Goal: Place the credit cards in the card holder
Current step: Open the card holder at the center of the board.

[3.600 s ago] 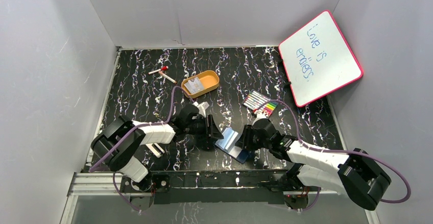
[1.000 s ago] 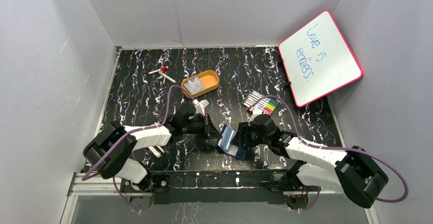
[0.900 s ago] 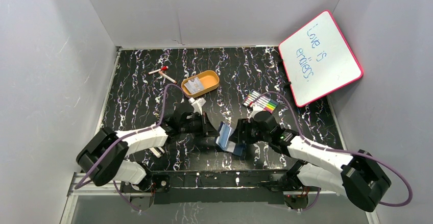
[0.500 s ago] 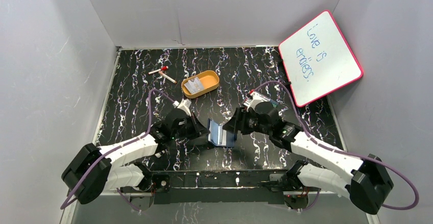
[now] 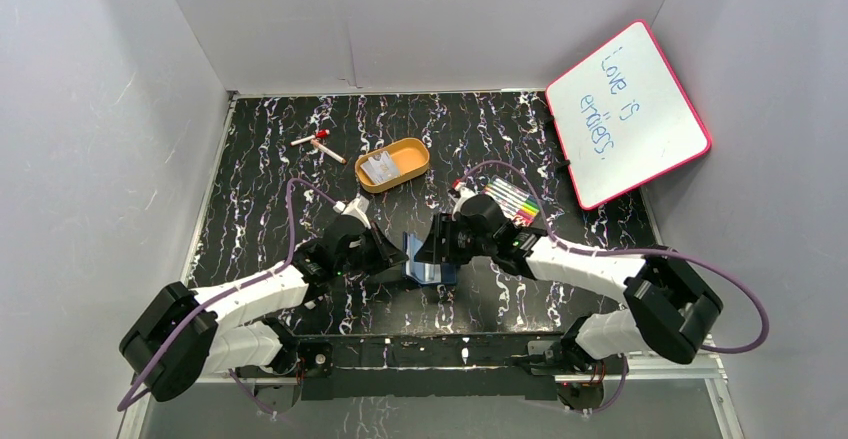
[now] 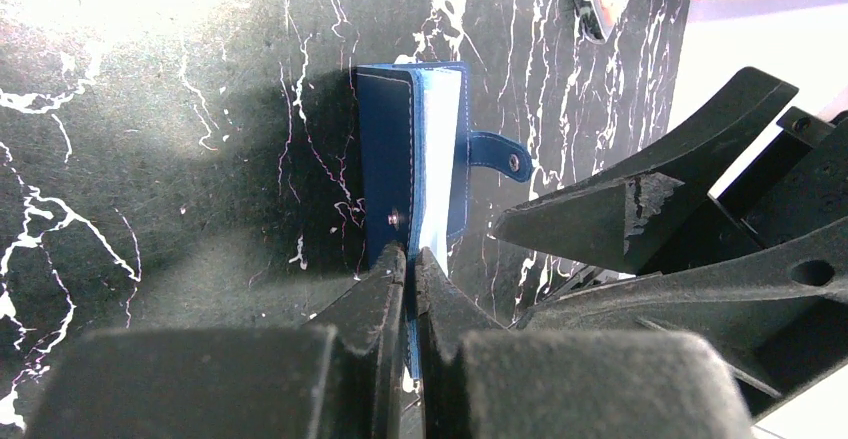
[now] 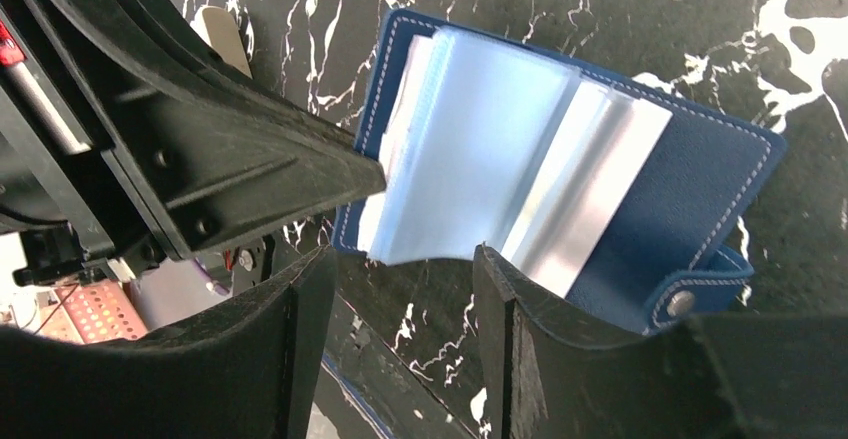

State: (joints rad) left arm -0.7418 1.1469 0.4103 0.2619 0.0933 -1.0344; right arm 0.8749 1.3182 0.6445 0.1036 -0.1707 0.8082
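Note:
The card holder (image 5: 424,260), a dark navy wallet, stands half open on the black marbled table between the two arms. My left gripper (image 6: 410,259) is shut on the lower edge of its navy cover (image 6: 392,149). The right wrist view shows its pale blue inner sleeves (image 7: 480,149) fanned out, with the snap tab (image 7: 690,294) at the lower right. My right gripper (image 7: 402,256) is open just short of the sleeves' edge, holding nothing. Pale grey credit cards (image 5: 380,168) lie in the orange oval tray (image 5: 410,161) farther back.
A pink-framed whiteboard (image 5: 627,114) leans against the right wall. A striped pack of coloured markers (image 5: 512,200) lies just behind the right arm. Two red-capped pens (image 5: 318,143) lie at the back left. White walls enclose the table.
The card holder has been moved a little left and away from the near edge. It now stands half open. Both arms moved with it, the right gripper rising beside it.

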